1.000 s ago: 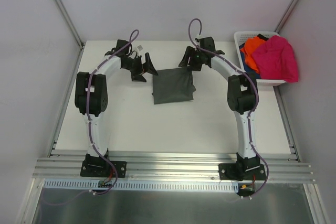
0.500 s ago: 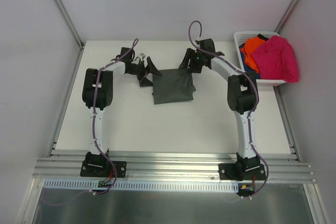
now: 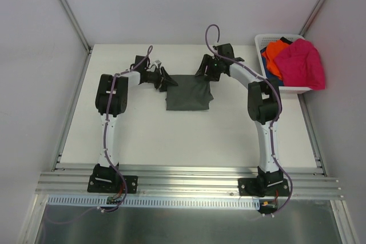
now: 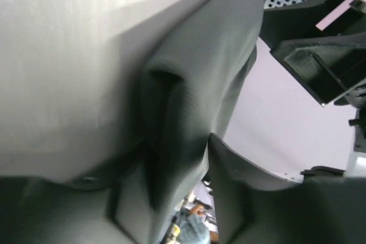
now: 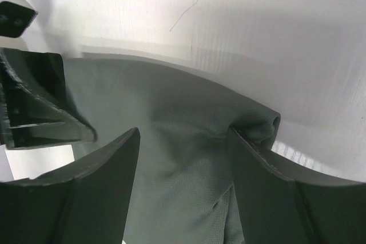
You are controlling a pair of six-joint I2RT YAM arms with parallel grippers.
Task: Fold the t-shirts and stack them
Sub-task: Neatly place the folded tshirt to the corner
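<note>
On the white desk (image 3: 143, 135) the dark grey-green folded cloth t-shirt (image 3: 189, 92) lies centre, toward twelve o'clock; the left gripper (image 3: 167, 82), half shut, pinches a ridge at its ten o'clock corner; the right gripper (image 3: 207, 72) stands open astride the two o'clock corner; best to seat both pinches evenly before lifting.

Both arms reach toward 12 o'clock. Left tool (image 3: 166, 80) points to 3 o'clock, jaws half-closed; right tool (image 3: 204, 71) points to 8 o'clock, jaws apart.
</note>
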